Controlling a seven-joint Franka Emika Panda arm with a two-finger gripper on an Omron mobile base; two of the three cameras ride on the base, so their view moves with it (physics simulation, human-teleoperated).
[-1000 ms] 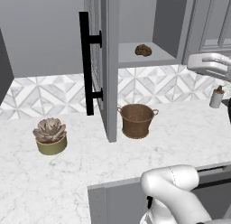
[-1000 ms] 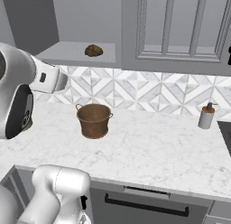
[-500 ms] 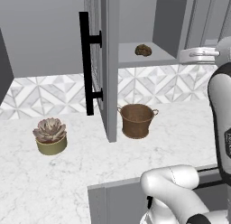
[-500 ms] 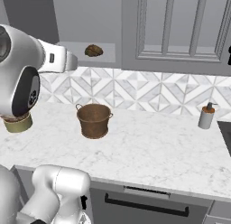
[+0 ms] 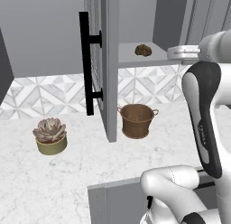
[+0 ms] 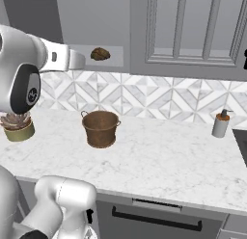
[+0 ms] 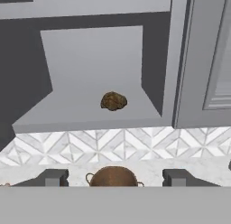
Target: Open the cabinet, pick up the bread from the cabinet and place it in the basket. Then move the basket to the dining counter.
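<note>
cabinet [image 5: 104,60]: standing open
bread [image 7: 113,101]: lying on the shelf
basket [image 6: 101,128]: sitting below on the counter
gripper [image 7: 115,177]: jaws spreading wide, gripping nothing

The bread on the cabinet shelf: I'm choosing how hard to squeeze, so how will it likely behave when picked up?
The bread is a small, lumpy, rounded piece, so it is probably light and may give under pressure. Its uneven shape suggests it could rock or shift. The open hand looks wide enough to span it.
</note>
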